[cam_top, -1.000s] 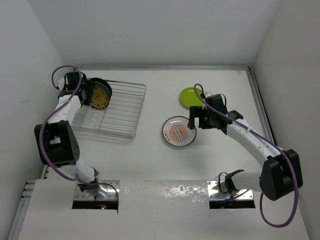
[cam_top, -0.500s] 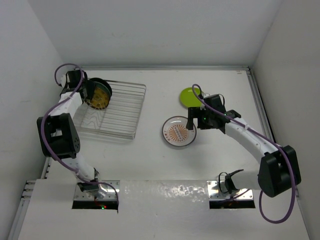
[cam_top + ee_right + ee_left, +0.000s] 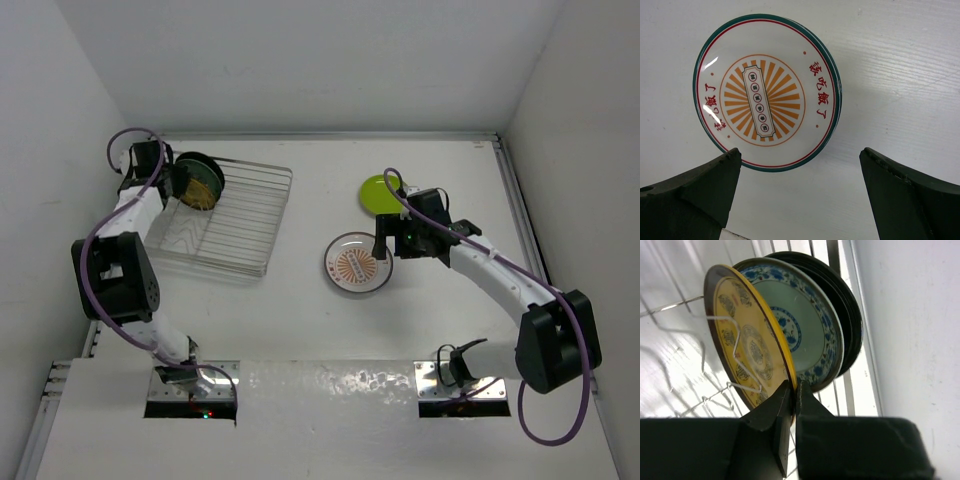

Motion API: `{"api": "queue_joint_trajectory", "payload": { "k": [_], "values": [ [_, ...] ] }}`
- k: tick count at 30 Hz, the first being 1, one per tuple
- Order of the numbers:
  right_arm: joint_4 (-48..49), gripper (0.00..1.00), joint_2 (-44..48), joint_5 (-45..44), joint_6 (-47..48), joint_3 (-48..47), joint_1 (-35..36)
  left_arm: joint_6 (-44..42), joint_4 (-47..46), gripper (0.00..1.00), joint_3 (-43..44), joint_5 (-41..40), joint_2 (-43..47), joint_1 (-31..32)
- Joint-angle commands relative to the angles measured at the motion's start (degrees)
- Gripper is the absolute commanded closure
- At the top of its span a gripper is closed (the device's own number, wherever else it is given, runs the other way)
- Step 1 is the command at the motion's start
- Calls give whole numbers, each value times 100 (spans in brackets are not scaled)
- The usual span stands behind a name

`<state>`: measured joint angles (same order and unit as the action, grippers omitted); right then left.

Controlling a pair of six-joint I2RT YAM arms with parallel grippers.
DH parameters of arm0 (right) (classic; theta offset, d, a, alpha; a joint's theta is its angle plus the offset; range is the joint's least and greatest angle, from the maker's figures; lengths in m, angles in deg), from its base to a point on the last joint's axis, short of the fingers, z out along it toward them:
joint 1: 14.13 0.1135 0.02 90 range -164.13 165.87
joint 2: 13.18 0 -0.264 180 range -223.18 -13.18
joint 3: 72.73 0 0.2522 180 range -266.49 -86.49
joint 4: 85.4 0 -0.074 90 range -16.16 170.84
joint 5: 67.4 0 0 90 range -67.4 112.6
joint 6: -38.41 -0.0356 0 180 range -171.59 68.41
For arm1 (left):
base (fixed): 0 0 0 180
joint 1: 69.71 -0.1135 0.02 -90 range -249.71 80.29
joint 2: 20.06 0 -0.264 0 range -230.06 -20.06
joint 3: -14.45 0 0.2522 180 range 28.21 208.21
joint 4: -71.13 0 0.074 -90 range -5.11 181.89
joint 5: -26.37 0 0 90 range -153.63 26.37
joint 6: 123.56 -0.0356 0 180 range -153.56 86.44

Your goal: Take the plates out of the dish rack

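Left pincer [image 3: 794, 391] tight on yellow plate [image 3: 742, 337]

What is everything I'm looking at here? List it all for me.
dish rack: one, silver wire, far left of the white table
yellow patterned plate: one, yellow with a brown rim, upright at the rack's far-left end
blue-patterned plate: one, pale centre with a blue floral border, upright just behind the yellow one
black plate: one, black, upright, last in that row
lime green plate: one, flat on the table, right of the rack
sunburst plate: one, white with an orange centre, flat, nearer than the green one
left gripper: one, black, shut on the yellow plate's rim
right gripper: one, black, open over the sunburst plate's edge
arms: two, white and black, with purple cables
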<state>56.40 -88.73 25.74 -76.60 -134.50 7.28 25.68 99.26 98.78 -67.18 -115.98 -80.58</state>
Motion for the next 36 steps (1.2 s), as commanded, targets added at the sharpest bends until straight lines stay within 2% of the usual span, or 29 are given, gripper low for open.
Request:
{"api": "queue_joint_trajectory", "payload": {
  "k": [1,6,12,15,16,17,18,19,22,25,28,30,32,36],
  "values": [
    [142,1,5,-15,76,-86,-23,157,-321,100,-87,21,512,6],
    [28,1,-4,-15,146,-200,-23,281,-435,100,-227,153,1127,6],
    [-210,1,31,152,76,-717,-40,-597,-444,100,89,320,1830,243],
    [-157,1,145,494,-213,-1034,-58,-1632,-515,100,299,-12,2147,883],
    [-35,1,180,608,-319,-1105,-75,-2288,-375,100,587,-223,2148,1111],
    [18,1,250,766,-442,-1184,-93,-2642,-269,100,729,-434,2130,1671],
    [123,1,277,846,-678,-1358,-119,-3333,-172,100,957,-410,2026,1929],
    [177,1,312,899,-802,-1456,-154,-3671,-58,100,1081,-375,1929,2175],
    [370,1,409,1136,-1496,-1694,-443,-4908,557,100,1424,-1030,1542,3701],
    [572,1,506,1268,-2129,-1738,-864,-5841,602,100,1039,-1243,1418,4425],
    [520,1,541,1356,-2341,-1808,-1068,-7248,453,100,670,-1473,1339,5810],
    [476,1,471,1574,-2315,-1852,-1069,-8055,549,100,555,-1158,1173,6244],
    [108,1,383,1576,-2097,-1949,-1069,-8366,322,100,459,-1217,1050,6709],
    [-306,1,357,1435,-1692,-1792,-1069,-9086,163,100,527,-1236,786,7151]
  ]
}}
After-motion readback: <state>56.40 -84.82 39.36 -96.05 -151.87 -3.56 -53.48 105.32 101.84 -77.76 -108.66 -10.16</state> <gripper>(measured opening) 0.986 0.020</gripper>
